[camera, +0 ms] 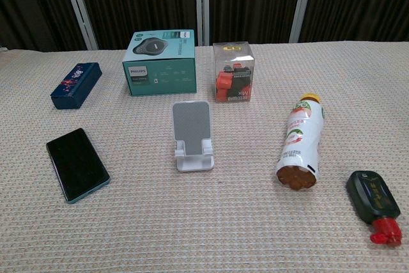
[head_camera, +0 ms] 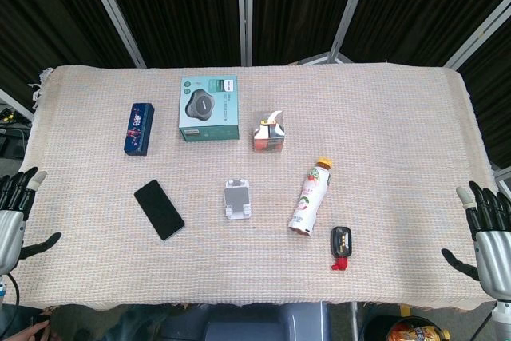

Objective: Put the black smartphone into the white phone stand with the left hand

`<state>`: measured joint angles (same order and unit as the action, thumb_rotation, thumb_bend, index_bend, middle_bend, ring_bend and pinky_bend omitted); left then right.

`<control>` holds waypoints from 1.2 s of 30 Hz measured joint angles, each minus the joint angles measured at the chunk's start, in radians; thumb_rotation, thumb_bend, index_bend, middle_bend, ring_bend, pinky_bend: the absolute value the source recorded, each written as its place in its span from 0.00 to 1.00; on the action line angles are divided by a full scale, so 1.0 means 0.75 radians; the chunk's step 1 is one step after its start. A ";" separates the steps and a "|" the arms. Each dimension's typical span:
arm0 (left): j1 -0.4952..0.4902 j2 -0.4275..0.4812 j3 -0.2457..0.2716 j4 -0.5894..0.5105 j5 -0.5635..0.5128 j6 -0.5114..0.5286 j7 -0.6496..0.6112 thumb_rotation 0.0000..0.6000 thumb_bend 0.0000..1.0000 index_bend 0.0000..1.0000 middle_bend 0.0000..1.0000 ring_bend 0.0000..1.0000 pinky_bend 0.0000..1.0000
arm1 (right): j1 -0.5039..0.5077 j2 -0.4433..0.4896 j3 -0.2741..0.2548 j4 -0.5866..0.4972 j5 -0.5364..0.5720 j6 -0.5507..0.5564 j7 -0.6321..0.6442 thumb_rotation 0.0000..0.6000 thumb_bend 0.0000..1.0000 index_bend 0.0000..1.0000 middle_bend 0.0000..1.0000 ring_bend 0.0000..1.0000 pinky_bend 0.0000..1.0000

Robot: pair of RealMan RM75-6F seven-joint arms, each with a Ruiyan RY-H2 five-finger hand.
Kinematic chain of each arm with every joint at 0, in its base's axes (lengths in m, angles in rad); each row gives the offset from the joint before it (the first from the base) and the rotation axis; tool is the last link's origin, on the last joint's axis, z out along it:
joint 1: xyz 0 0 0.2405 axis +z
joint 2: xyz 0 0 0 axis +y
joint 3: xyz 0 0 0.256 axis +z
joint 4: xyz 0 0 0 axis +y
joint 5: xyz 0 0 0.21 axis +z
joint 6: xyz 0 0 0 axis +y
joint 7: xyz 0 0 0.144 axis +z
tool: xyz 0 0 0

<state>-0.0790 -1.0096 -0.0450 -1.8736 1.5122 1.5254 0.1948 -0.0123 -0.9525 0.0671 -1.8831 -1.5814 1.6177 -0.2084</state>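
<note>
The black smartphone lies flat, screen up, on the woven tablecloth, left of centre. The white phone stand stands upright and empty to its right, near the middle. My left hand hovers off the table's left edge with fingers spread, well left of the phone and holding nothing. My right hand hangs past the right edge, fingers also apart and empty. Neither hand shows in the chest view.
A teal Philips box, a dark blue box and a small clear box with an orange item sit behind. A drink bottle lies right of the stand, with a dark red-capped bottle beyond.
</note>
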 measured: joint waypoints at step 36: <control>-0.598 -0.464 0.086 0.874 0.344 -0.670 -0.241 1.00 0.00 0.23 0.04 0.09 0.11 | 0.035 -0.036 0.034 0.005 0.151 -0.083 -0.088 1.00 0.00 0.00 0.00 0.00 0.00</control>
<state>-0.5277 -1.3578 0.0199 -1.2179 1.7702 1.0228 0.0139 0.0141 -0.9798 0.0926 -1.8793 -1.4684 1.5553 -0.2744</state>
